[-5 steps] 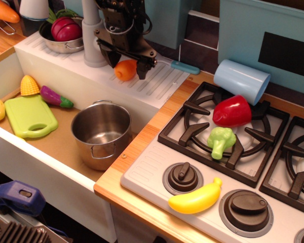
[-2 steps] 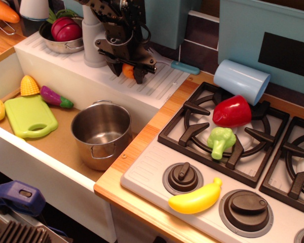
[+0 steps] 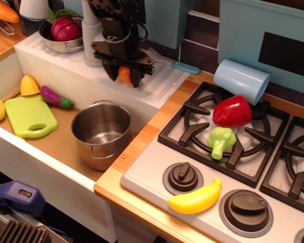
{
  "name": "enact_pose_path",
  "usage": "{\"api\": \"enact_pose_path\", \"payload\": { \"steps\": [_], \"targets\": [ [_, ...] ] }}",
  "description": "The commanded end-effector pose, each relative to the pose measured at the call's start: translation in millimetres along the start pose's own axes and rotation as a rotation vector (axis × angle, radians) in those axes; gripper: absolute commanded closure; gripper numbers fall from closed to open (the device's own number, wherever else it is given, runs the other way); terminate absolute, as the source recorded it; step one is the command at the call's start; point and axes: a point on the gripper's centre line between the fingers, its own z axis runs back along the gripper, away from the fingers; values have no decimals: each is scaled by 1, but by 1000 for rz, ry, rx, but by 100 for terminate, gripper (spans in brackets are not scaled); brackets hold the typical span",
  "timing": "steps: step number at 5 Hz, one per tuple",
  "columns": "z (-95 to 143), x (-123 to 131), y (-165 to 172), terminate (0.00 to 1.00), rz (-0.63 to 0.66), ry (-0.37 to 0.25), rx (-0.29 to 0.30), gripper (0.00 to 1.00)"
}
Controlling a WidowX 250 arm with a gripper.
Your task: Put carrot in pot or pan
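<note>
The carrot (image 3: pixel 124 74), a small stubby orange toy, lies on the white ribbed drainboard (image 3: pixel 157 83) behind the sink. My gripper (image 3: pixel 124 78) points down over it, its black fingers (image 3: pixel 136 77) close on either side and pressed to it, so most of the carrot is hidden. The pot (image 3: pixel 93 152), a shiny steel cylinder with loop handles, stands empty and upright in the sink basin, in front of and slightly left of the gripper.
A green cutting board (image 3: pixel 30 116), corn (image 3: pixel 29 85) and eggplant (image 3: pixel 57 97) lie in the sink left of the pot. A metal bowl (image 3: pixel 58 46) and white faucet post (image 3: pixel 91 40) stand behind. A blue-handled fork (image 3: pixel 185 67), blue cup (image 3: pixel 241 81), pepper (image 3: pixel 232 111), broccoli (image 3: pixel 221 140) and banana (image 3: pixel 195 200) are on the right.
My gripper has come down and shifted slightly left over the carrot, and its fingers have closed in on it. The carrot shows less than before. The pot has not moved.
</note>
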Motion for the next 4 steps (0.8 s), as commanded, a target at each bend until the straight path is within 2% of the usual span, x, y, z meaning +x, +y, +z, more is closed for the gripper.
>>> {"api": "enact_pose_path", "payload": {
  "steps": [1,2,3,4],
  "targets": [
    [58,-1,-2,0,48,9,33,100],
    [71,-22,-5,0,78,60,20,100],
    [76,-42,-12,0,106,82,9,100],
    [77,-51,-11,0,108,104,-52,0]
  ]
}}
